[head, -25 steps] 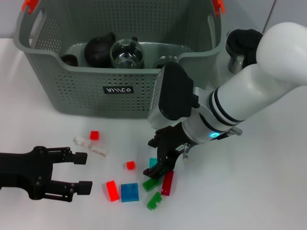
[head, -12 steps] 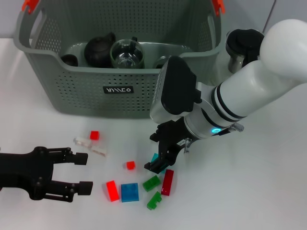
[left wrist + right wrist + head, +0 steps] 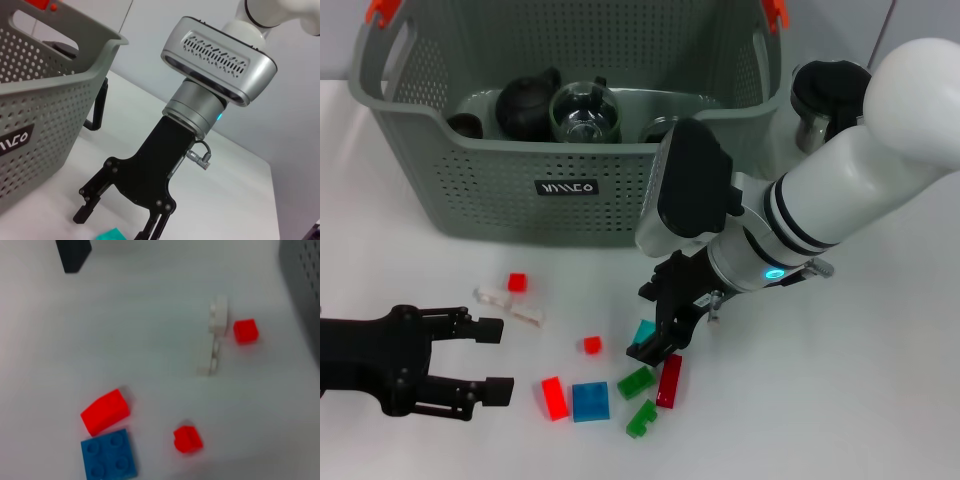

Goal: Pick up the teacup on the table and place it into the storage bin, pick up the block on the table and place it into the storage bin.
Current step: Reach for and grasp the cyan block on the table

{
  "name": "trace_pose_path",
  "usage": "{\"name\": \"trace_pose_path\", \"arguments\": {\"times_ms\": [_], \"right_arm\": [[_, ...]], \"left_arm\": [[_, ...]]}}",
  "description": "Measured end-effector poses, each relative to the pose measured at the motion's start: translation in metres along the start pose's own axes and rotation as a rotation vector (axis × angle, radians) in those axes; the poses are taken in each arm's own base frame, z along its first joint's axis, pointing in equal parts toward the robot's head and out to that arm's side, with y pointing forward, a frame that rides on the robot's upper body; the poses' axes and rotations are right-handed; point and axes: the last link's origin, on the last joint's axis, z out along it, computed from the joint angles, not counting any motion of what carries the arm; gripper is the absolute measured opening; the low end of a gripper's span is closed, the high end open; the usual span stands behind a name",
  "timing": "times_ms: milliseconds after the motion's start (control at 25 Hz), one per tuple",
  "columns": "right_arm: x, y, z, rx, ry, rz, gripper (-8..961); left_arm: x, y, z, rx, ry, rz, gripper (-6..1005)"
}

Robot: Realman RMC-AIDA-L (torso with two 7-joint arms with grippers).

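My right gripper (image 3: 655,340) hovers open just above a cluster of blocks in front of the storage bin (image 3: 470,190). A teal block (image 3: 644,331) lies at its fingertips. In the left wrist view the right gripper (image 3: 111,226) has its fingers spread, and the teal block (image 3: 111,234) shows below and between them. Two green blocks (image 3: 636,382), a long red one (image 3: 670,381), a blue one (image 3: 590,402) and a red one (image 3: 554,398) lie close by. A small dark teacup (image 3: 465,125) sits inside the bin. My left gripper (image 3: 485,360) rests open at the lower left.
The bin also holds a dark teapot (image 3: 525,100) and a glass globe (image 3: 582,110). A dark round vessel (image 3: 825,95) stands right of the bin. Small red blocks (image 3: 592,345) and white pieces (image 3: 510,305) lie scattered; the right wrist view shows blue (image 3: 109,459), red (image 3: 105,411) and white (image 3: 215,335).
My right gripper has drifted slightly right; the teal block now shows more fully. The left arm has not moved.
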Motion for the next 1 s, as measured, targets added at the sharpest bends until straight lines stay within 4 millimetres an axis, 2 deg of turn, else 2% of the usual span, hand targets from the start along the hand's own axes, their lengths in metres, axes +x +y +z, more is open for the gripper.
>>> {"name": "trace_pose_path", "arguments": {"times_ms": [1000], "right_arm": [[-0.0047, 0.0022, -0.0035, -0.008, 0.082, 0.048, 769]], "left_arm": [[0.0039, -0.0016, 0.0011, -0.006, -0.007, 0.013, 877]]}}
